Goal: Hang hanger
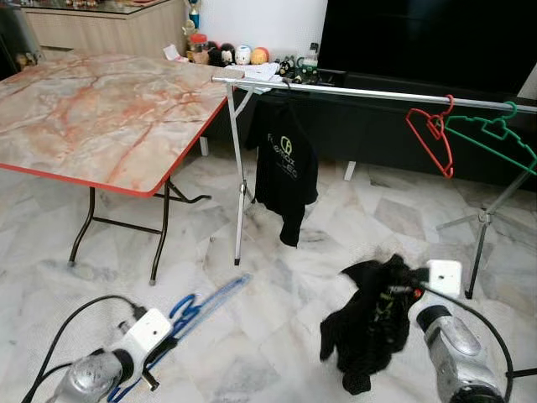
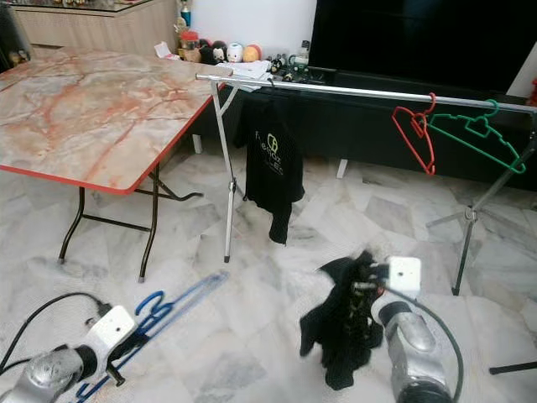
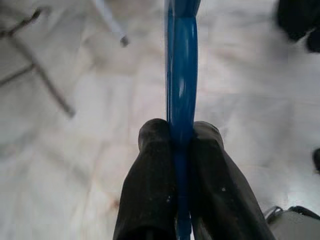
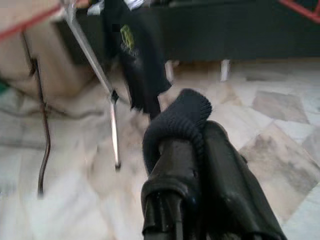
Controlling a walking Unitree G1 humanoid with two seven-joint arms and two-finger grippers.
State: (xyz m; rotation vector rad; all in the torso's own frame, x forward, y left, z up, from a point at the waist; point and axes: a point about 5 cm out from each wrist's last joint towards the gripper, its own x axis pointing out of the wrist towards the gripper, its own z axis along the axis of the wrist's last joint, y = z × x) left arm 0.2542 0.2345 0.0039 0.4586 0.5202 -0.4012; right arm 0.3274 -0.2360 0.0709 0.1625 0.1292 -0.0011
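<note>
A blue hanger (image 1: 197, 309) is held low at the left by my left gripper (image 1: 165, 347), which is shut on its bar (image 3: 181, 100). My right gripper (image 1: 401, 291) is shut on a black garment (image 1: 369, 323) that droops from it at the lower right; its dark knit fabric (image 4: 176, 122) bunches over the fingers. Ahead stands a silver clothes rail (image 1: 369, 95) carrying a black T-shirt (image 1: 285, 168) near its left end, and a red hanger (image 1: 432, 134) and a green hanger (image 1: 491, 134) near its right end.
A marble-topped folding table (image 1: 101, 109) with a red edge stands at the left, close to the rail's left leg (image 1: 239, 180). Behind the rail is a dark TV unit (image 1: 377, 126) with small figurines (image 1: 239, 54). The rail's right leg (image 1: 482, 227) stands near my right arm.
</note>
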